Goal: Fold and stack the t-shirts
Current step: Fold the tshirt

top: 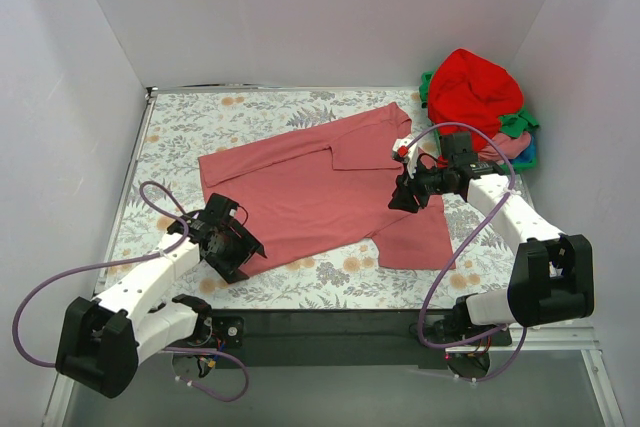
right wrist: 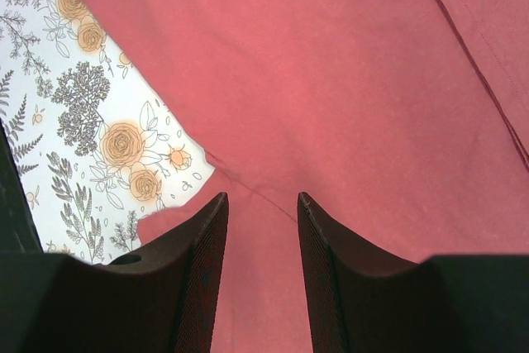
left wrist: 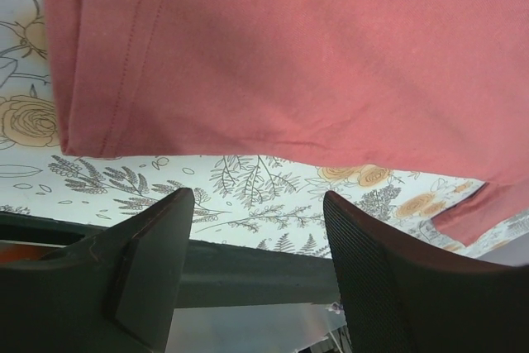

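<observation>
A dusty rose-pink t-shirt [top: 320, 192] lies spread out on the floral tablecloth [top: 200, 117], with a sleeve folded over near its back right. My left gripper [top: 243, 247] sits low at the shirt's near-left hem. In the left wrist view it [left wrist: 258, 204] is open with nothing between the fingers [left wrist: 149, 262], and the hem [left wrist: 289, 55] lies just beyond the tips. My right gripper [top: 400, 199] hovers over the shirt's right part. In the right wrist view it [right wrist: 260, 200] is open over the pink cloth [right wrist: 331, 80], pinching nothing.
A pile of other t-shirts sits at the back right corner: bright red [top: 475, 87] on top, green [top: 515, 125] and pink [top: 505, 147] beneath. White walls close in the left, back and right. The dark front table edge [left wrist: 248, 262] runs just below the left gripper.
</observation>
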